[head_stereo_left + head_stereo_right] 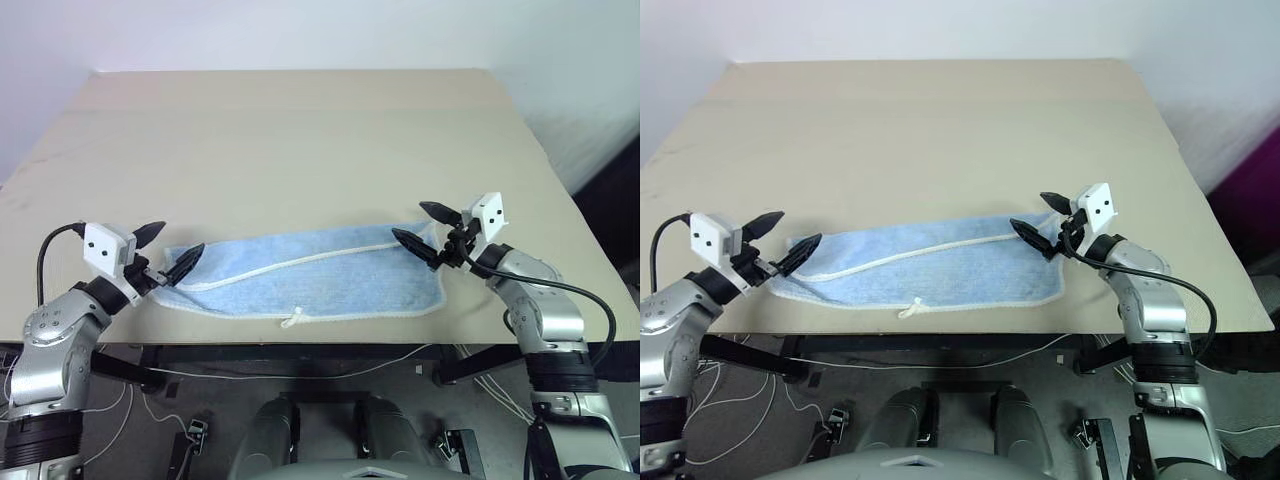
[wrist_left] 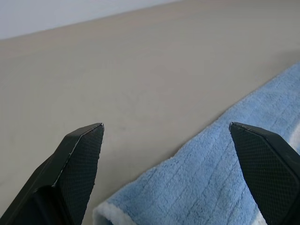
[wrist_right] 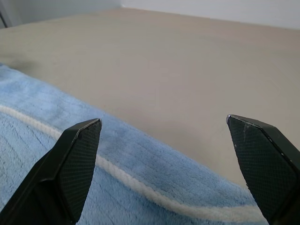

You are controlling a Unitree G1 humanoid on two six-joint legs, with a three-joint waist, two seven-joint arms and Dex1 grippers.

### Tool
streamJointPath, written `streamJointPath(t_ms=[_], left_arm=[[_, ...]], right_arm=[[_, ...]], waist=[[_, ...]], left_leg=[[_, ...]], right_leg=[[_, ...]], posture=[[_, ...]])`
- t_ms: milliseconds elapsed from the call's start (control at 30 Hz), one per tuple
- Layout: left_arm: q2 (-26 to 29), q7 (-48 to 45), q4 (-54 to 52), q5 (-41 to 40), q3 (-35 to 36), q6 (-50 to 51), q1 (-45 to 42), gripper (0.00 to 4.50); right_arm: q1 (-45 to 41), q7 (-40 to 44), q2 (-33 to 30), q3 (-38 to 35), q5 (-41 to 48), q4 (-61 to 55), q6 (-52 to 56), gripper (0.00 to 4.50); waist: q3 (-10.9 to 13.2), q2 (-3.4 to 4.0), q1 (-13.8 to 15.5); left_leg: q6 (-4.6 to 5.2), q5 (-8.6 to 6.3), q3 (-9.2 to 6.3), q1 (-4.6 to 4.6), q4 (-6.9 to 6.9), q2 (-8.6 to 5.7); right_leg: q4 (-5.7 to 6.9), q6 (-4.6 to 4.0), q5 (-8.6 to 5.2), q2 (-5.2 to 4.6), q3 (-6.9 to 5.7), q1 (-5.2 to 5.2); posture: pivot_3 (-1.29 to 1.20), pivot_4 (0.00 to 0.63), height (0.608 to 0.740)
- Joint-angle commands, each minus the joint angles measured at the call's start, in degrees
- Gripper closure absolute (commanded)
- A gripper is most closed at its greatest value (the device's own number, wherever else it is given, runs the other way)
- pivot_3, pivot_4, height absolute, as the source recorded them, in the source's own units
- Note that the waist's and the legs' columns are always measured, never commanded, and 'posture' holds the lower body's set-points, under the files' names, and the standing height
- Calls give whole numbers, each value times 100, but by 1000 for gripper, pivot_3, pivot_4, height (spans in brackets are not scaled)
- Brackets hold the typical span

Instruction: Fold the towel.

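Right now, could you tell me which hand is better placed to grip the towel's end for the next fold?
Neither clearly. The left hand and right hand both stand open, each at one end of the towel, so a two-handed fold looks likely.

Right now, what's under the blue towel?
The towel lies folded on the tan table, so only tabletop shows around it. Its white edging crosses the top layer; a lower layer peeks out along the near edge. Anything beneath is covered and cannot be seen.
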Motion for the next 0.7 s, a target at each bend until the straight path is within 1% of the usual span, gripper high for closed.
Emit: streamJointPath(t_ms=[33, 200, 333, 533, 700], left_arm=[[92, -107, -27, 3, -17, 27, -96, 18], [103, -270, 30, 77, -2, -41, 43, 18], [118, -352, 125, 102, 113, -145, 121, 18], [425, -671, 571, 354, 201, -635, 264, 18], [882, -1166, 1064, 480, 209, -1029, 246, 18]], right_arm=[[63, -52, 56, -77, 66, -224, -143, 0], [201, -127, 130, -55, 96, -379, -115, 0], [108, -98, 146, -12, 64, -287, -129, 0], [-73, -35, 163, 28, 15, -53, -226, 0], [-215, -90, 395, 159, -70, 211, -403, 0]], waist=[[0, 0, -8], [0, 1, -12], [0, 1, -12], [0, 1, -12], [1, 1, -17]], left_leg=[[0, 0, 0, 0, 0, 0], [0, 0, 0, 0, -2, 0], [0, 0, 0, 0, -2, 1], [0, 0, 0, 0, -3, 1], [0, 0, 0, 0, -4, 1]], right_leg=[[0, 0, 0, 0, 0, 0], [0, 0, 0, 1, 1, -1], [0, 0, 0, 2, 0, -2], [0, 0, 0, 2, 0, -3], [-1, -1, 0, 0, 0, -2]], posture=[[0, 150, 740], [0, 150, 740], [0, 150, 740], [0, 150, 740], [0, 150, 740]])
